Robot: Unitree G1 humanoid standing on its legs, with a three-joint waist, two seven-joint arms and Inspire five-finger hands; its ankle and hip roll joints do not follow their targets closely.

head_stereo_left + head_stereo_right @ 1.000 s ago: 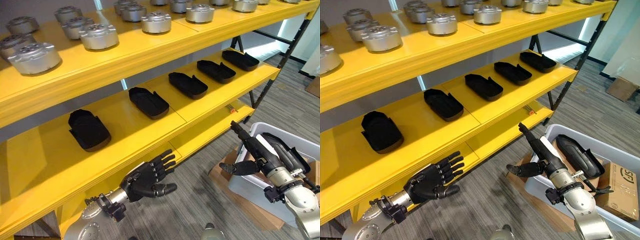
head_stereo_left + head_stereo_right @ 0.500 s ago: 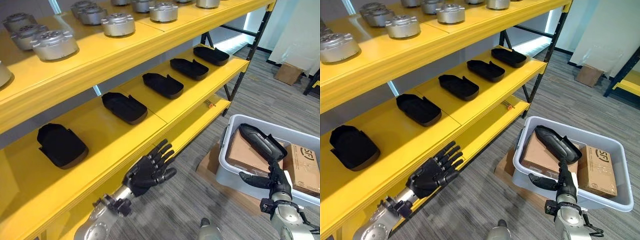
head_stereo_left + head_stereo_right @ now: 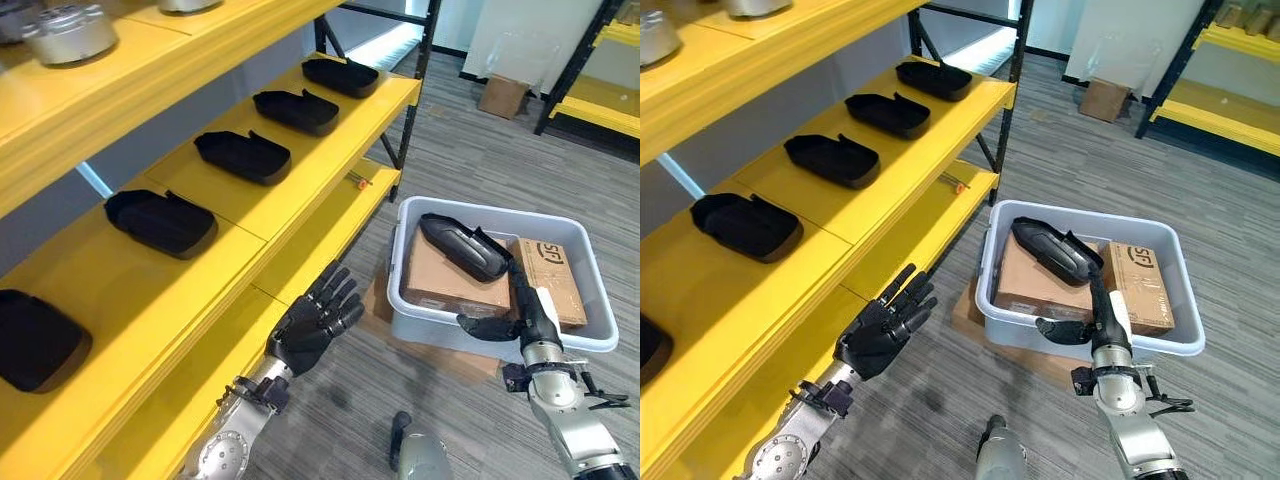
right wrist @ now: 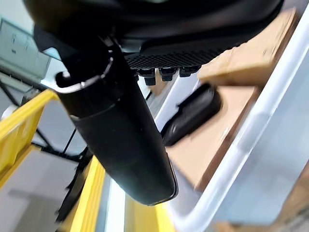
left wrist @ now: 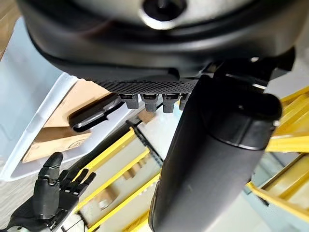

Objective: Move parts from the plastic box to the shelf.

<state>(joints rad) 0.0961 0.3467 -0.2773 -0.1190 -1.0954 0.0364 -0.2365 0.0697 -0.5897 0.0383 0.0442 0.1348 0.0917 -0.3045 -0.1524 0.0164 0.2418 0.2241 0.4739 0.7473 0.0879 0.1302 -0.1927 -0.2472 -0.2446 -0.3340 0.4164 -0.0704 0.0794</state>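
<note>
Already, several black moulded plastic parts sit on the yellow metal shelf. One black part remains in the pale plastic box, just beyond the empty, straight-fingered right hand. The left hand hangs spread, empty.

Glossy black elongated plastic part lies slantwise atop brown cardboard cartons inside grey plastic box on floor. Yellow metal shelf: matte black shell parts in row, spaced apart.
</note>
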